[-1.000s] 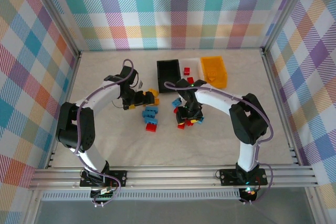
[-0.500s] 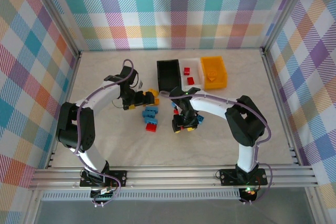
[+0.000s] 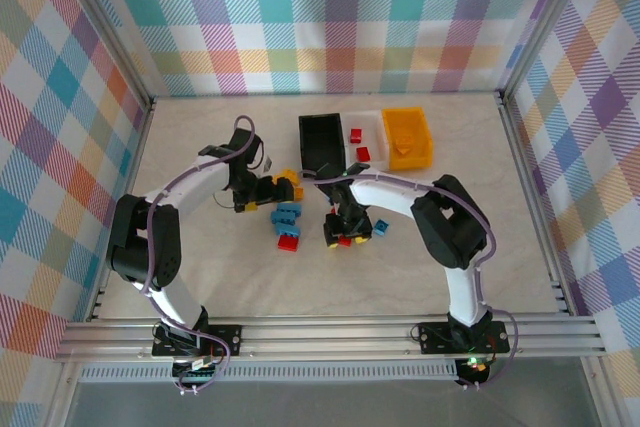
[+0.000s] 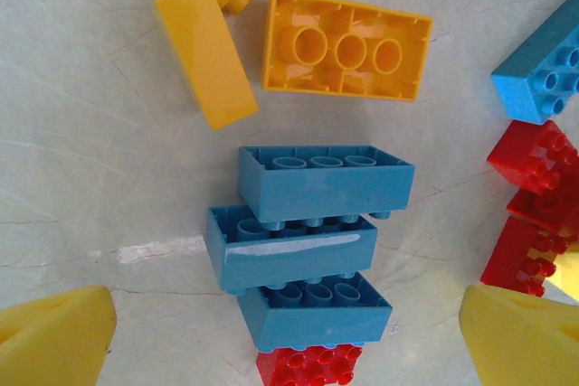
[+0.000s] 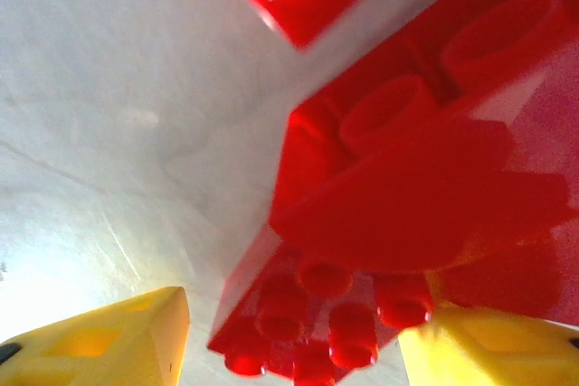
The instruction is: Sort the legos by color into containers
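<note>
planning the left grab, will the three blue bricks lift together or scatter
Likely stiff and light: the blue bricks look hollow, hard plastic. They lie side by side, not clearly joined, so may separate. Flat sides shouldn't roll.

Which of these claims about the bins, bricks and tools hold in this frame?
1. The white bin holds two red bricks. True.
2. The orange bin sits between the other two. False: the white bin is in the middle, with the black bin on its left and the orange bin on its right.
3. The left tool is shut on a blue brick. False: the left tool is open above three blue bricks lying on the table.
4. A red brick lies between the fingers of the right tool. True.
</note>
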Tool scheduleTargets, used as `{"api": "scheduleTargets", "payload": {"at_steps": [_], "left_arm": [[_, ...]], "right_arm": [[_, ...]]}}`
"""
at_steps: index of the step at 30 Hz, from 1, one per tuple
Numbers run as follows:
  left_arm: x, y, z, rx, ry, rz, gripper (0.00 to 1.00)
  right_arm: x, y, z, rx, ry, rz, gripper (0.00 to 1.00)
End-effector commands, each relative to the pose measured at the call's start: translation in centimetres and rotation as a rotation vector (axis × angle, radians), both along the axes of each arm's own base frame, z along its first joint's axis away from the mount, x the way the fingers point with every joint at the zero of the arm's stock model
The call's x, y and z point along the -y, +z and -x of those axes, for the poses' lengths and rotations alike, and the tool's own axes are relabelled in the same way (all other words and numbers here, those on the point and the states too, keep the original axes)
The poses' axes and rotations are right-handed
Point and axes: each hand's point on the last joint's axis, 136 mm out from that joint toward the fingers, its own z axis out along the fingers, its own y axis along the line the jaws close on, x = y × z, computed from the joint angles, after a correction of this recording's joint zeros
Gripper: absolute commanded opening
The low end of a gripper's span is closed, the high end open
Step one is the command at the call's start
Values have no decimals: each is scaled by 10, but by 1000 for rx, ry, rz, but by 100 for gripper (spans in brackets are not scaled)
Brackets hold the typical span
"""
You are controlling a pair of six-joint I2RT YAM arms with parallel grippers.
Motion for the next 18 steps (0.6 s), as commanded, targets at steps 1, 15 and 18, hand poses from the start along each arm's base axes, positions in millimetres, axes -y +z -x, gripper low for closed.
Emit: {"api": "scheduleTargets", "payload": {"at_steps": [1,15,18], "left_arm": [[2,0,12,-21,-26,13,97],[1,-5,17,-31,-7,21,97],[1,-5,16,-27,10,25,98]], "right_arm": [[-4,2,-14,35,-12,17,61],[17,7,2,23,-40,61,38],[24,17,6,44,-28,63,34]]}}
